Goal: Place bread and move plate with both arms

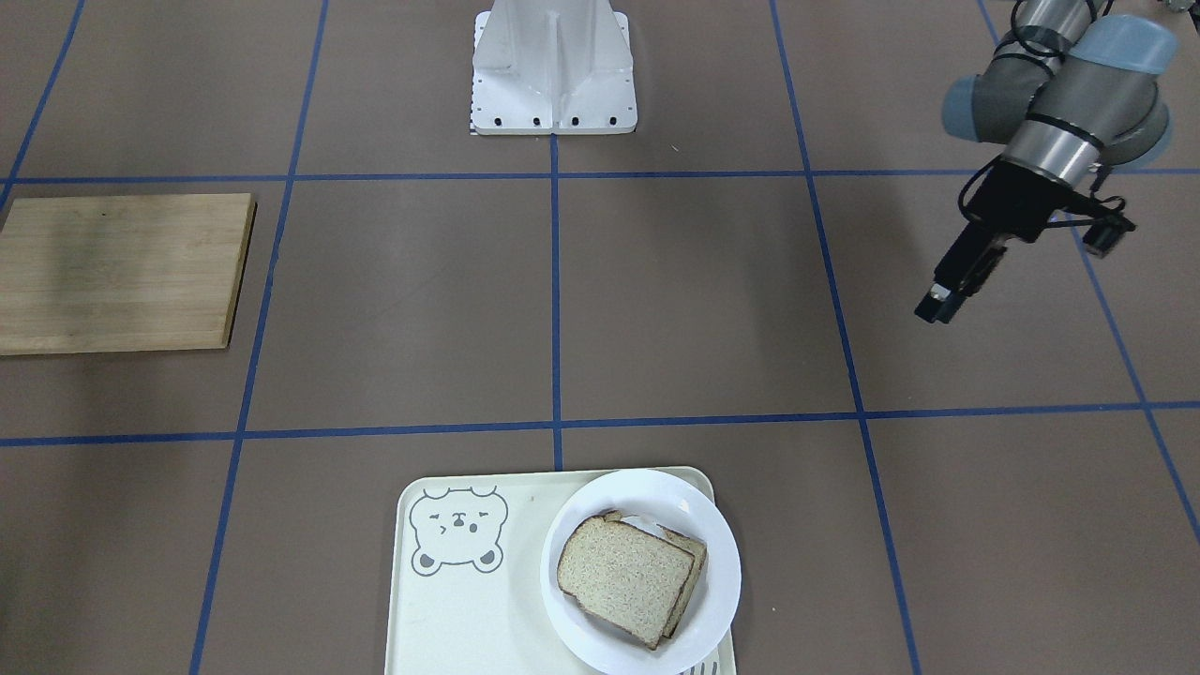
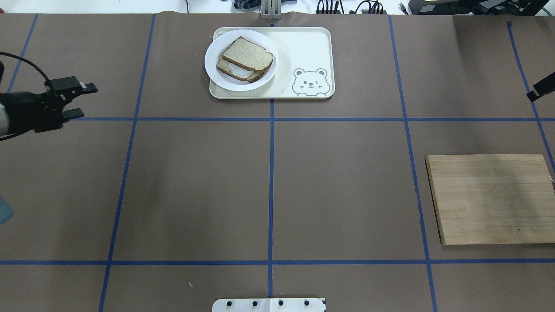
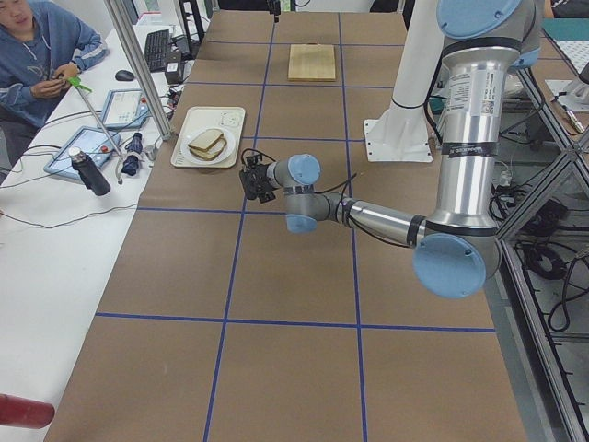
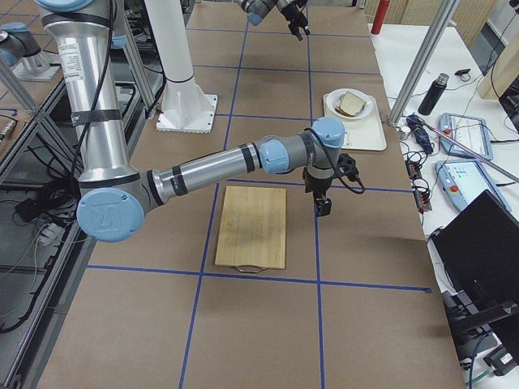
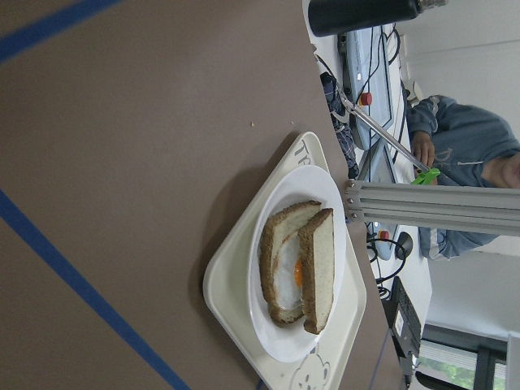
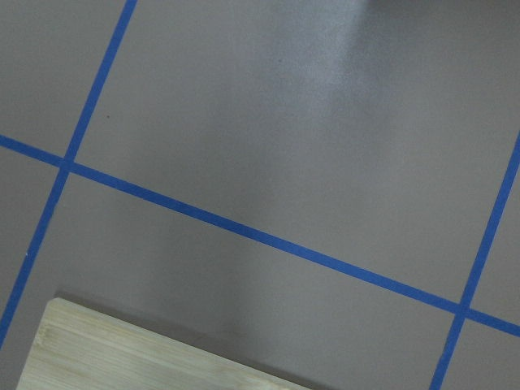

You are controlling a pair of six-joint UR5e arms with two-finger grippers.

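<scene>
A wooden board lies on the near half of the table, by its right edge. Farther out, the left gripper hangs over the left edge, its fingers released and bare. Only the tip of the right gripper shows at the right edge, its fingers open. At mid far edge, a tray carries the plate. On the plate, the bread lies atop an egg slice.

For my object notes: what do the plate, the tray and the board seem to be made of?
The plate: glossy white, likely ceramic or melamine. The tray: matte cream, probably plastic, printed bear. The board: pale wood, perhaps bamboo, showing strip grain.
</scene>
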